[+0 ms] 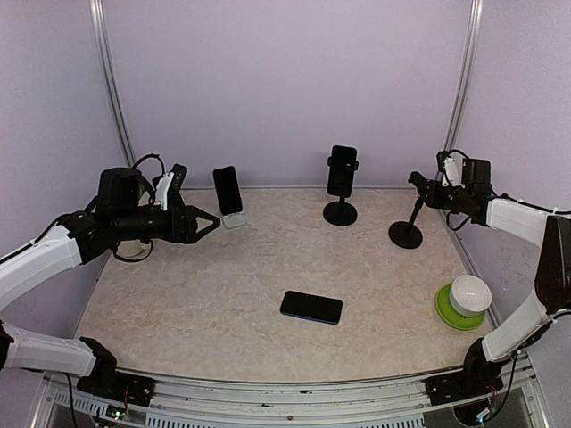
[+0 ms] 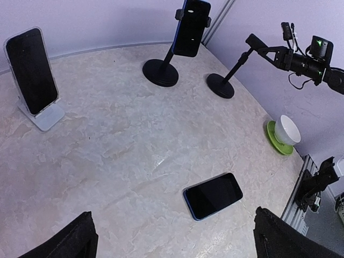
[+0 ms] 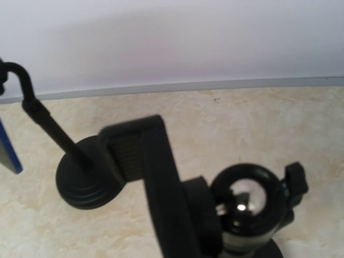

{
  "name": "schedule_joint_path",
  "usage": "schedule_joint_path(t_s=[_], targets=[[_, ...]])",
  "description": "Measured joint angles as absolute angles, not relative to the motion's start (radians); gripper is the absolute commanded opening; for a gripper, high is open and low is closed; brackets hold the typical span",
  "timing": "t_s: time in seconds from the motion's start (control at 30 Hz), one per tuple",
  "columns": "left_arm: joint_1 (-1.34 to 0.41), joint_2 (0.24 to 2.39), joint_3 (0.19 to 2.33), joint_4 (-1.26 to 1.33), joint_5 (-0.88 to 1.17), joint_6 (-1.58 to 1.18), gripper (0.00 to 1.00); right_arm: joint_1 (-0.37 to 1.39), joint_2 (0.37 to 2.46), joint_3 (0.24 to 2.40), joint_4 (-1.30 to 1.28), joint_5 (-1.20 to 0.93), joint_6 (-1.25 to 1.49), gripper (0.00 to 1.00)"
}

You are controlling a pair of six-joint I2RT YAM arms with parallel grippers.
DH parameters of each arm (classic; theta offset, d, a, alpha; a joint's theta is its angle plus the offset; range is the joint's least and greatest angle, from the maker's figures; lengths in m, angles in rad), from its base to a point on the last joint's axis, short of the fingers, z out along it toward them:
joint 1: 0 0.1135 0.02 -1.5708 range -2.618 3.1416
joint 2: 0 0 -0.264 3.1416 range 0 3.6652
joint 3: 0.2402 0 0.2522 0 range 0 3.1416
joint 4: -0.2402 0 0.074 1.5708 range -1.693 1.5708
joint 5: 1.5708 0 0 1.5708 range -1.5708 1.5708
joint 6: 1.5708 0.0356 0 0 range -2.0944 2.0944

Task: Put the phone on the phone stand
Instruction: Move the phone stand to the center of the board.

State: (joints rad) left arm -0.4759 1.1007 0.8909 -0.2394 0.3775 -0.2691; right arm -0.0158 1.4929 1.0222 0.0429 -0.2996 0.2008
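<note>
A dark phone (image 1: 310,307) with a blue edge lies flat, screen up, in the middle of the table; it also shows in the left wrist view (image 2: 213,195). An empty black phone stand (image 1: 406,234) stands at the right, with its clamp head up close in the right wrist view (image 3: 156,183). My right gripper (image 1: 428,191) is at that clamp head and looks shut on it; its fingers are hidden in its own view. My left gripper (image 1: 211,223) is open and empty, hovering at the left, well away from the phone; its fingertips (image 2: 79,237) show in the left wrist view.
A phone leans on a white stand (image 1: 231,198) at the back left. Another phone is clamped in a black stand (image 1: 341,183) at the back centre. A white cup on a green saucer (image 1: 443,310) sits at the right edge. Walls enclose the table.
</note>
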Motion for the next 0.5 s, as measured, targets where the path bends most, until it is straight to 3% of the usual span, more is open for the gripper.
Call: schedule_joint_path(t_s=[0.5], targets=[[-0.477, 1.105, 0.881, -0.222, 0.386, -0.284, 0.99, 0.166, 1.354, 0.939, -0.039, -0.4, 0.142, 0.08]])
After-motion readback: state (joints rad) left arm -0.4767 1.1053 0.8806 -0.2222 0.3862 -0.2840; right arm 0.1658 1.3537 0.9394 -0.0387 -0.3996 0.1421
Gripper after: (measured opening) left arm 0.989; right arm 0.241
